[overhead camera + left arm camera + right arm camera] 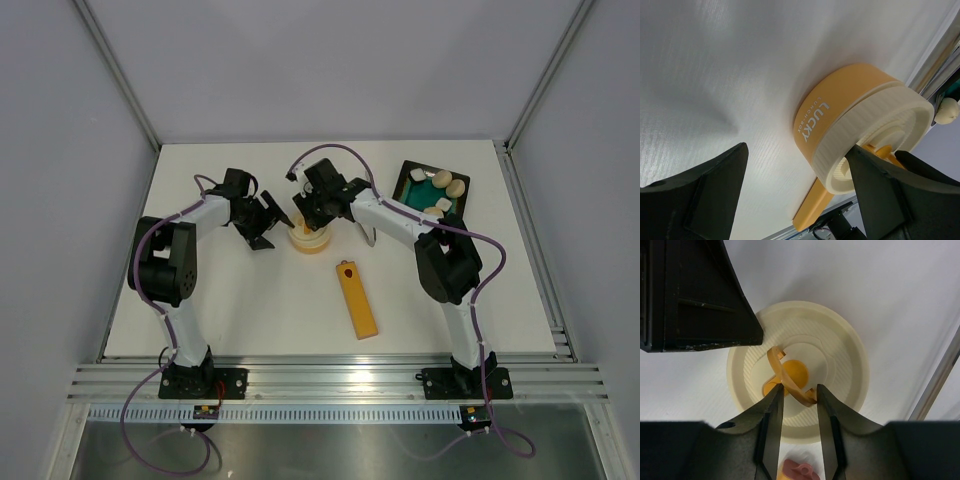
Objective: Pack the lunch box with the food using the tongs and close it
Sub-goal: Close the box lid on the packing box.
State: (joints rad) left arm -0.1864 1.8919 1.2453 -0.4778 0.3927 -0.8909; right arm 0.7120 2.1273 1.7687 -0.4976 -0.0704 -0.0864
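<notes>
The lunch box stands mid-table, an orange tub under a ribbed cream lid. An orange ring handle stands up on the lid. My right gripper hangs tilted over the lid, its narrowly parted fingertips touching the ring on both sides. Just left of the box is my left gripper, wide open and holding nothing; one of its fingers is near the lid's rim. Pieces of the food, cream ovals and a white block, lie in the tray. The tongs are partly hidden behind my right arm.
A black square tray with a green inside sits at the back right. A long orange-yellow bar with a red dot lies in front of the box, also seen in the left wrist view. A metal rail runs along the near table edge.
</notes>
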